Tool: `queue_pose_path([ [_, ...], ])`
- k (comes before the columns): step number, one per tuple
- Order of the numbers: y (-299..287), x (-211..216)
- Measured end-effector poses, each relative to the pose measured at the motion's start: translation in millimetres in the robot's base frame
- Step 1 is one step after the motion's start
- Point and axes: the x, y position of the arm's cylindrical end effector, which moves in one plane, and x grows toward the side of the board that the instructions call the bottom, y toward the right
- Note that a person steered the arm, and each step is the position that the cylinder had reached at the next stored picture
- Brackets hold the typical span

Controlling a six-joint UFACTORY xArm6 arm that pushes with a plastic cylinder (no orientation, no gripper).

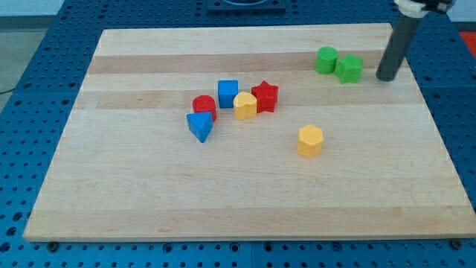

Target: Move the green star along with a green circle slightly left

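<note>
tip (386, 77) down on table (149, 186), just right of star (349, 68), which touches circle (326, 60) at top right. no gripper, nothing held. best pushed left through star's centre, slowly, keeping both together.

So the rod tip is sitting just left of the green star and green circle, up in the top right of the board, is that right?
Not quite. The camera view shows my tip just to the right of the green star, not left of it. The green circle sits on the star's left, and the pair is indeed in the board's top right.
</note>
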Motion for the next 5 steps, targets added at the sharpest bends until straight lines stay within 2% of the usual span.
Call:
queue_pose_path([
  [2, -46, -7],
  [5, -105, -58],
])
